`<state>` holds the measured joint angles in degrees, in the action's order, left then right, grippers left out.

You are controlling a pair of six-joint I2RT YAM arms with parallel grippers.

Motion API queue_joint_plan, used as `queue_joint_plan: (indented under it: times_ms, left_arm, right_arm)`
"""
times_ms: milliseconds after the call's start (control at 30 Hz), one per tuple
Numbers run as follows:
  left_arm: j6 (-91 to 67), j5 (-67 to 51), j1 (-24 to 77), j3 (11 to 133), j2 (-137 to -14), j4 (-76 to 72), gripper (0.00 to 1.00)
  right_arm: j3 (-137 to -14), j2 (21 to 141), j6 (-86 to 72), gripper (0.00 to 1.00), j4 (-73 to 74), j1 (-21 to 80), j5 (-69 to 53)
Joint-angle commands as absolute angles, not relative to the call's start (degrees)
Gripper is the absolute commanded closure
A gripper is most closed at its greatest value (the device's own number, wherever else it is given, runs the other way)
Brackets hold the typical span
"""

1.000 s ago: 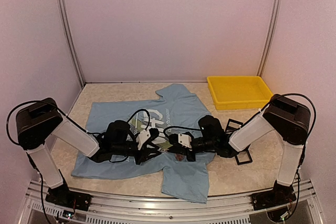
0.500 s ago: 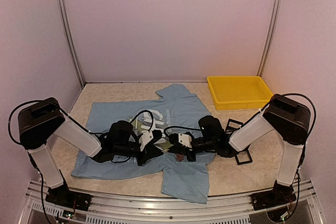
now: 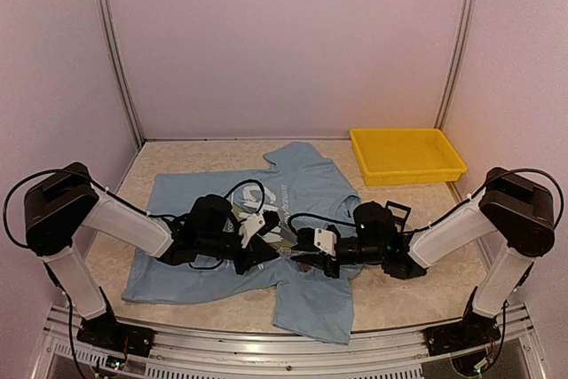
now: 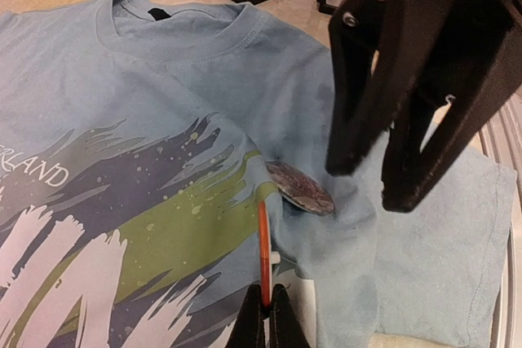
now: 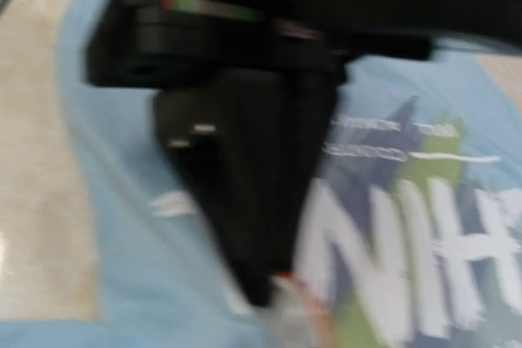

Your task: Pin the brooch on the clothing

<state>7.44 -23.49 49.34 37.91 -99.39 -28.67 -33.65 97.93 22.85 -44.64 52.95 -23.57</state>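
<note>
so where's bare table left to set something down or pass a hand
Bare table runs behind the T-shirt to the back wall, left of the yellow tray, and front right between shirt hem and right arm's base. Crowded mid-shirt, where left gripper and right gripper meet by the brooch.

- T-shirt (image 4: pixel 163 79): light blue, with white lettering and dark blue and green-yellow streaks ahead of the left claw (image 4: pixel 267 319).
- brooch (image 4: pixel 300 187), just beside the right claw (image 4: pixel 371 185): mottled grey-brown.
- thin rod (image 4: pixel 263 242) in the left claw: orange-red.
- Both claws: black.
- tray (image 3: pixel 406 175): yellow.
</note>
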Motion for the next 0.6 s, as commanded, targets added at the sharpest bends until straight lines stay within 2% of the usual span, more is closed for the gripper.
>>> queue_joint_plan:
  times_ms: [0, 267, 567]
  left_arm:
    - [5.6, -23.81, 50.0, 38.95, -96.76, -24.76, 1.0]
    - [3.54, -26.26, 50.45, 37.81, -94.89, -24.63, 1.0]
    - [1.76, -29.87, 50.27, 37.43, -93.34, -25.56, 1.0]
  right_arm:
    - [-32.14, 98.84, 18.9, 0.8, -48.62, 56.69, -19.87]
    - [-32.12, 106.86, 14.85, 0.92, -58.2, 56.69, -13.55]
    - [-31.08, 110.98, 12.95, 0.95, -59.31, 56.62, -10.04]
